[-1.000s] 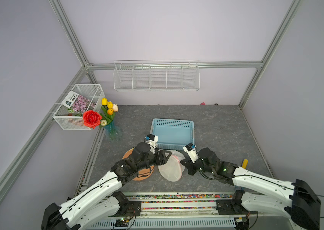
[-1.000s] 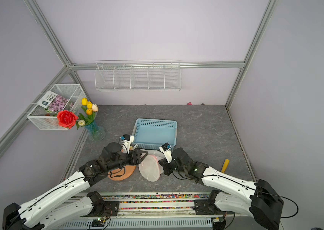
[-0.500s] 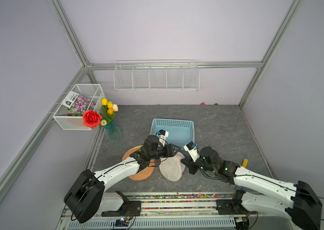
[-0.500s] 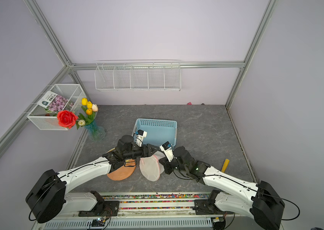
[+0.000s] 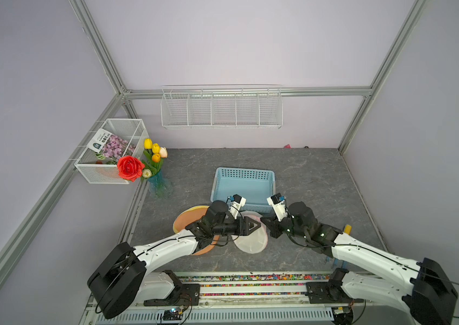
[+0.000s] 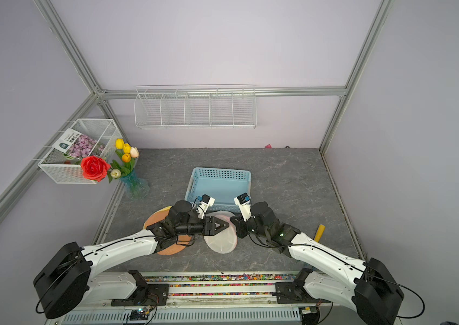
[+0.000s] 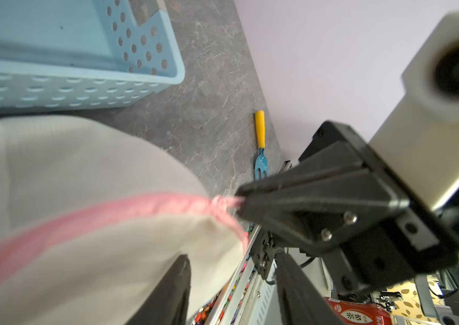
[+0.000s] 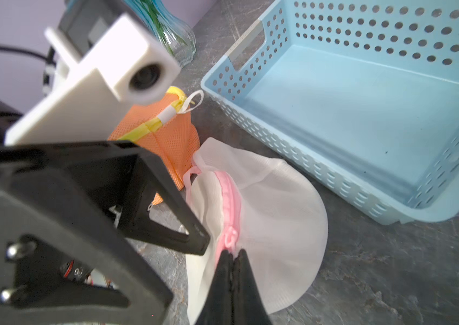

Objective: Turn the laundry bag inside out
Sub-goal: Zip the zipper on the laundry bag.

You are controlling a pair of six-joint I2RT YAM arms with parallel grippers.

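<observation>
The white mesh laundry bag [image 5: 251,242] lies on the grey tabletop [image 5: 312,174] between the two arms. Its pink zipper edge [image 8: 229,202] is pinched in the right claw [image 8: 232,257], whose jaws are pressed together on it. The left claw [image 6: 220,225] hovers at the bag's other side, jaws spread and gripping nothing; just left of the bag an orange mesh bag [image 5: 186,222] lies partly under that arm, and behind both stands a blue basket [image 5: 243,175].

The blue basket [image 5: 243,183] stands just behind the white laundry bag [image 5: 252,243]. The orange bag [image 5: 184,221] lies against its left side. The worktop [image 5: 250,261] in front is free.
</observation>
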